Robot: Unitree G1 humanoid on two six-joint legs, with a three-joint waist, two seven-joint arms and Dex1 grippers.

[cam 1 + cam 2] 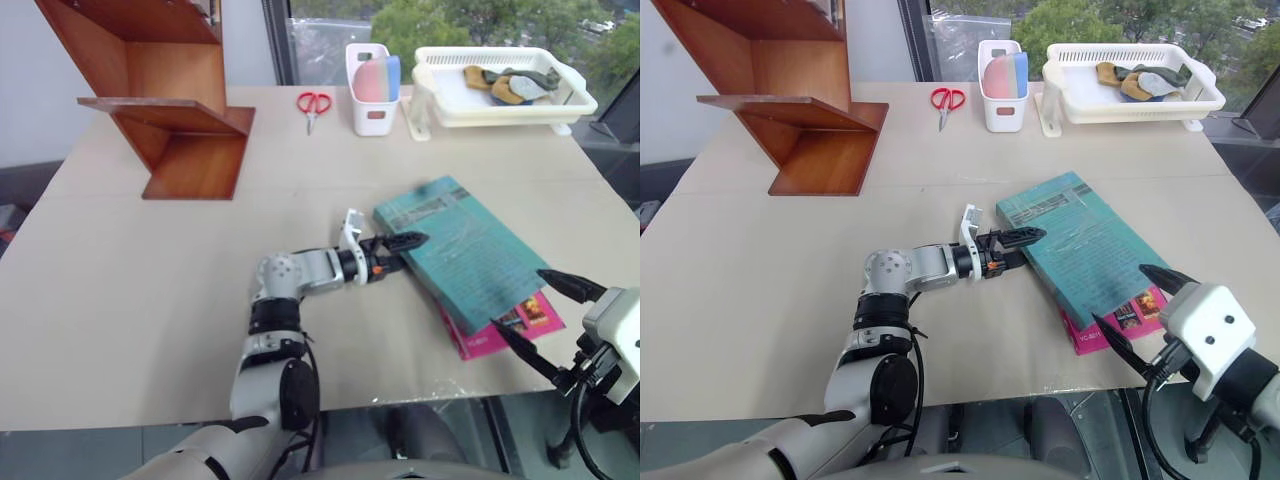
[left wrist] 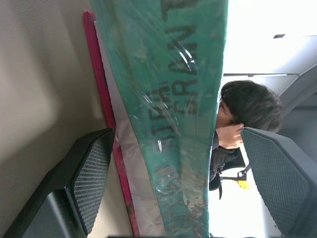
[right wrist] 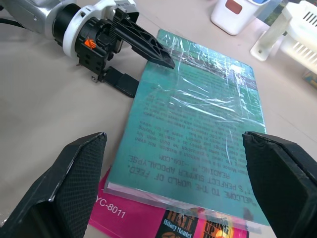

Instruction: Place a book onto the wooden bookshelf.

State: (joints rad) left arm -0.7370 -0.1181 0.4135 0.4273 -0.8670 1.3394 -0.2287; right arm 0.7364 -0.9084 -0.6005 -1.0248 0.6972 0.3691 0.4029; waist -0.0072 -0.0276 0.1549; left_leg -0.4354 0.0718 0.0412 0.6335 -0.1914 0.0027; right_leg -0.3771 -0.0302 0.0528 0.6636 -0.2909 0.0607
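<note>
A wide beige desk (image 1: 150, 280) carries the reddish-brown zigzag wooden bookshelf (image 1: 165, 110) at upper left. Centre-right, the plastic-wrapped teal-green book (image 1: 460, 250) lies atop a magenta-pink book (image 1: 500, 335). The left gripper (image 1: 405, 247) fingers spread wide around its edge; the lower-right right gripper (image 1: 540, 310) fingers are spread wide and empty.

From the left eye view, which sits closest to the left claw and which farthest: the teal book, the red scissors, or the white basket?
Measured from the left claw:
1. The teal book, right at the claw, its edge between the open fingers.
2. The red scissors, far across the table, near the wooden bookshelf.
3. The white basket, at the far right corner.
</note>
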